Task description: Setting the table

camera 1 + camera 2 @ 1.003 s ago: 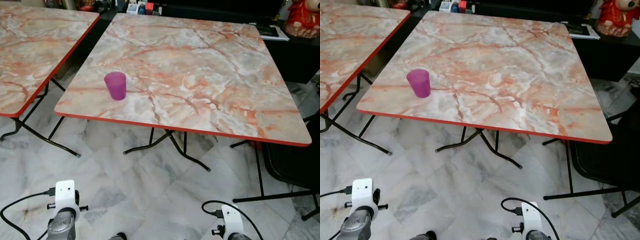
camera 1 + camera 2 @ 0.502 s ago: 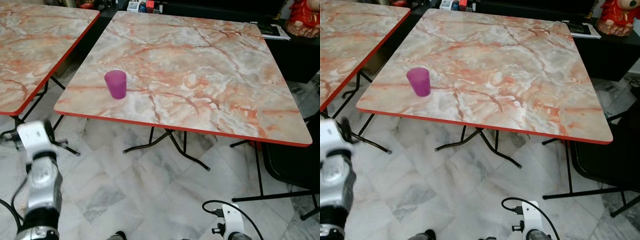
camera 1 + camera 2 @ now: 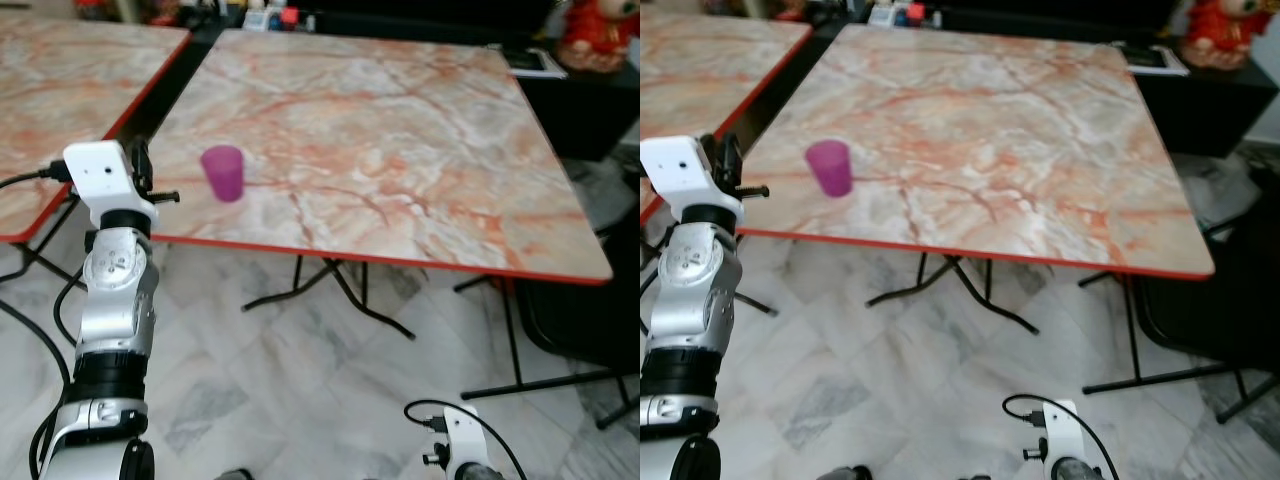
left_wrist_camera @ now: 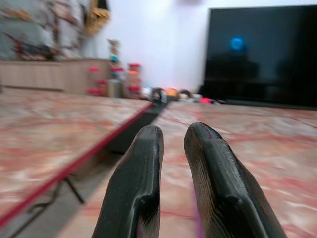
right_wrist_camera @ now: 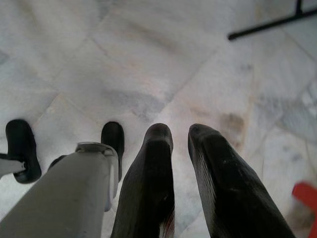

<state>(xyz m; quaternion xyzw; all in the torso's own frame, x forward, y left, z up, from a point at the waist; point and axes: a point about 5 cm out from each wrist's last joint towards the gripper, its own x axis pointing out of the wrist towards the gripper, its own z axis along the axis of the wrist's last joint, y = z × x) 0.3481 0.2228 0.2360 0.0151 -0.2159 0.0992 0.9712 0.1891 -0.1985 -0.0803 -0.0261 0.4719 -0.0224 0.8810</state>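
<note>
Now the left arm [image 3: 112, 300] is lifted up beside the near corner of the big marble table [image 3: 400, 140], and the left gripper [image 4: 173, 183] points across the table top. Its two black fingers [image 4: 136, 193] sit close together with just a thin gap, and they hold nothing. A purple cup [image 3: 223, 173] stands upright on the table near the front edge, a little way ahead of those jaws and off to their right side, not touching them. In the left wrist view a faint purple strip peeks out low between the fingers. A second marble table [image 3: 60, 100] stands to the left of the jaws, with a dark gap between the two tables. Far ahead of the jaws is a big black screen [image 4: 262, 54] and a low shelf with small colourful things [image 4: 124, 82]. The right gripper [image 5: 181, 183] hangs down low and points at the pale marble floor [image 5: 148, 64]. Its fingers [image 5: 148, 188] are also close together and hold nothing. Next to those jaws is the robot's grey leg [image 5: 59, 198] and two black feet [image 5: 22, 148]. A black table leg [image 5: 267, 22] crosses the floor far from them.
</note>
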